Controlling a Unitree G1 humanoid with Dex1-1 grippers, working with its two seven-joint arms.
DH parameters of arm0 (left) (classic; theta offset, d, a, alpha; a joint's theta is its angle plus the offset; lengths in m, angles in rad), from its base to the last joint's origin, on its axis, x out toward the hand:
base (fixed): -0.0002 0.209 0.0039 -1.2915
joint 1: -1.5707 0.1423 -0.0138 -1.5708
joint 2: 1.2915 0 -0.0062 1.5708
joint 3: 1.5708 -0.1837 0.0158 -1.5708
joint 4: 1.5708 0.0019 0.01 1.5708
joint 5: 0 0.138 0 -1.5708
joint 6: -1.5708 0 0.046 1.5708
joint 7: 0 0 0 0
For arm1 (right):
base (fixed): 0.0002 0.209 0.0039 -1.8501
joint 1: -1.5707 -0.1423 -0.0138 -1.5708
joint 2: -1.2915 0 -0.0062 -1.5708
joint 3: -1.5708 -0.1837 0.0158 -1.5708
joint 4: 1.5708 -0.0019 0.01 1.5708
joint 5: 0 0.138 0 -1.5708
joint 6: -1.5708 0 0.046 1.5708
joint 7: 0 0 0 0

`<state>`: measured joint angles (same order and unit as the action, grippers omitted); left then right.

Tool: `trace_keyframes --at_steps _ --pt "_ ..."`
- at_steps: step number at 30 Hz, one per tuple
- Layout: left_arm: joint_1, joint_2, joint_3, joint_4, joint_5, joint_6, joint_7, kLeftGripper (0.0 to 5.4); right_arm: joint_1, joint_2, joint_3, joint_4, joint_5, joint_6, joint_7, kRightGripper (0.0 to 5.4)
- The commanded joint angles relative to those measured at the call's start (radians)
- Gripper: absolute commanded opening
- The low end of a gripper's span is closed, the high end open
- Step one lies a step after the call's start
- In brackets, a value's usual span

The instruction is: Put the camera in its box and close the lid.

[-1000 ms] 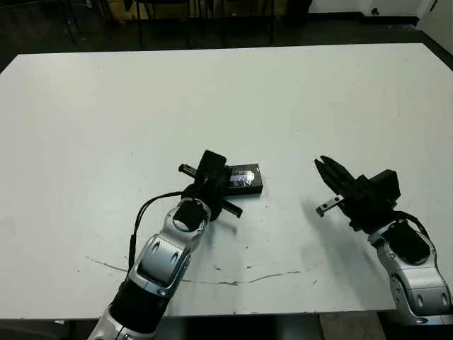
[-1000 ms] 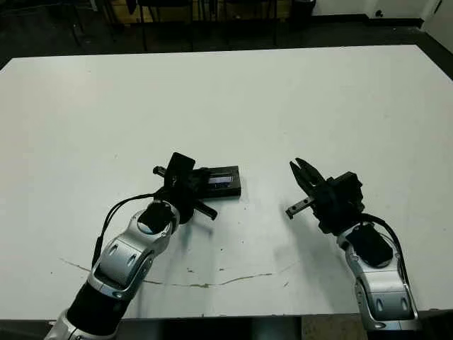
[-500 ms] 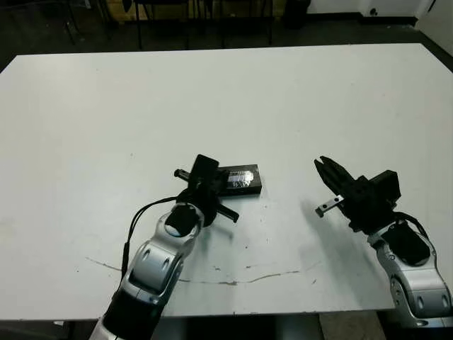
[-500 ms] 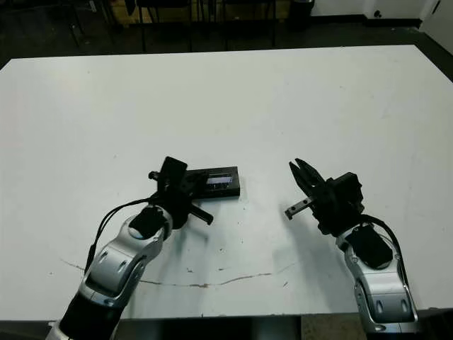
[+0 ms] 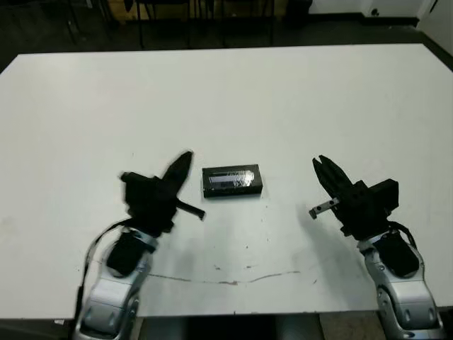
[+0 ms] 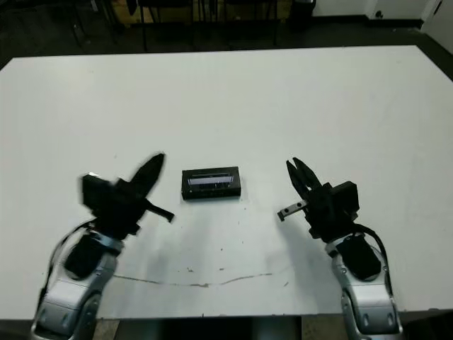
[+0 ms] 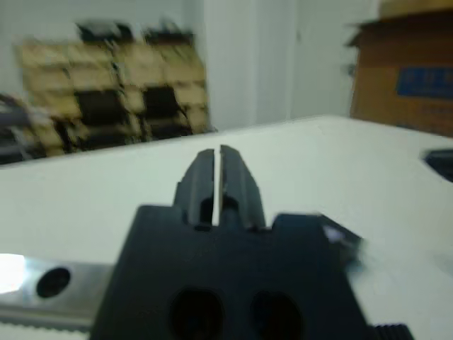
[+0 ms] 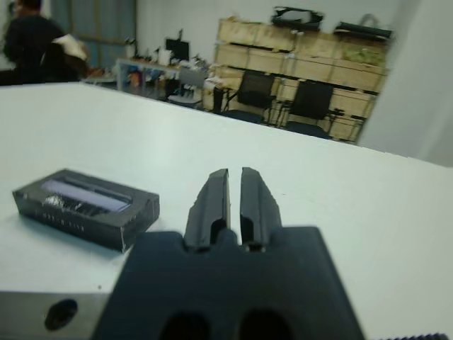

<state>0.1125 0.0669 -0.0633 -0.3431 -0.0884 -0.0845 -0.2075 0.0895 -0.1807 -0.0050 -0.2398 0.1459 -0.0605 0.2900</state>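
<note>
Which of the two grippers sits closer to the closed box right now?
The left gripper: its shut tip ends just beside the box, whose lid is on. The right gripper, also shut, stands farther off across bare table.

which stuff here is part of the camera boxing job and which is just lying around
Part of the job:
- closed box, its lid on top, lying between the two hands
- left hand, shut, holding nothing
- right hand, shut, holding nothing
The camera is not visible.

Just there:
- white table, with a thin dark line near its front edge
- chairs and a person beyond the table
</note>
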Motion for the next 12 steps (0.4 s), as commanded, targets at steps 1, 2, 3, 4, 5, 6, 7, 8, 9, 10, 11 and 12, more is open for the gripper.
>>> trace_keyframes --at_steps 1,2,3,4,5,6,7,8,9,10,11,12 --pt "0.004 0.004 0.103 0.072 -0.042 -0.06 0.036 0.02 -0.004 0.026 -0.003 0.003 -0.016 0.03 -0.048 0.0" --pt "-0.003 0.002 0.133 0.086 -0.076 -0.056 0.039 0.02 -0.009 0.031 -0.003 0.011 -0.018 0.018 -0.055 0.0" --pt "-0.01 0.001 0.164 0.099 -0.126 -0.036 0.036 0.02 -0.014 0.038 -0.004 0.021 -0.016 0.003 -0.061 0.0" --pt "-0.016 0.0 0.186 0.11 -0.166 -0.021 0.031 0.02 -0.018 0.044 -0.005 0.028 -0.015 -0.009 -0.065 0.0" --pt "-0.023 0.004 0.208 0.127 -0.201 -0.007 0.026 0.02 -0.021 0.05 -0.005 0.031 -0.014 -0.018 -0.071 0.0" --pt "-0.03 0.003 0.228 0.145 -0.234 0.006 0.023 0.02 -0.023 0.058 -0.006 0.032 -0.014 -0.02 -0.08 0.0" --pt "-0.036 0.002 0.241 0.159 -0.257 0.014 0.022 0.02 -0.024 0.064 -0.007 0.033 -0.013 -0.022 -0.087 0.0" --pt "-0.04 0.0 0.253 0.169 -0.278 0.022 0.022 0.02 -0.026 0.071 -0.008 0.033 -0.012 -0.022 -0.095 0.0" --pt "-0.042 -0.002 0.26 0.174 -0.291 0.029 0.024 0.02 -0.027 0.075 -0.008 0.032 -0.014 -0.019 -0.102 0.0" --pt "-0.042 -0.007 0.264 0.17 -0.298 0.043 0.038 0.02 -0.029 0.079 -0.008 0.033 -0.014 -0.021 -0.105 0.0" --pt "-0.041 -0.011 0.266 0.165 -0.302 0.054 0.049 0.02 -0.029 0.081 -0.007 0.033 -0.013 -0.021 -0.106 0.0" --pt "-0.04 -0.015 0.266 0.158 -0.301 0.063 0.059 0.02 -0.029 0.082 -0.005 0.029 -0.014 -0.014 -0.11 0.0"
